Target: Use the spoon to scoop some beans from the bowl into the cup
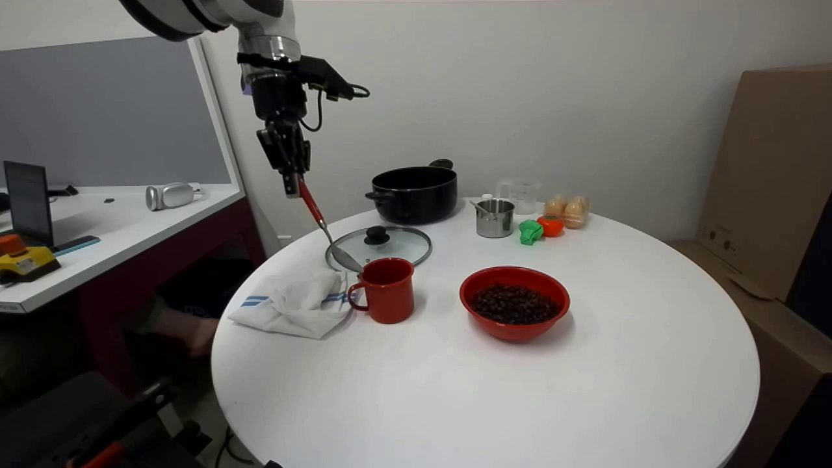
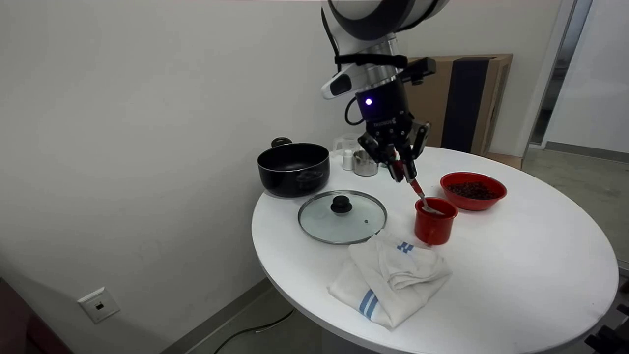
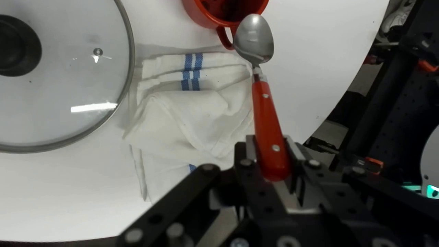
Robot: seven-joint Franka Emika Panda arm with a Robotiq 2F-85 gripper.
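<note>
Round white worktop before a pale wall.
Jaws clamp the spoon by its handle, long axis slanting down, tip toward the red cup.

No word could be read. In an exterior view, pale lettering on the black wrist housing was too small; in an exterior view, so were the label on the yellow box and printed signs on the cardboard box.

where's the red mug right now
In an exterior view, the red mug stands left of the red bowl, beside the white towel. In the wrist view, the top edge crops it, right of the glass lid.
</note>
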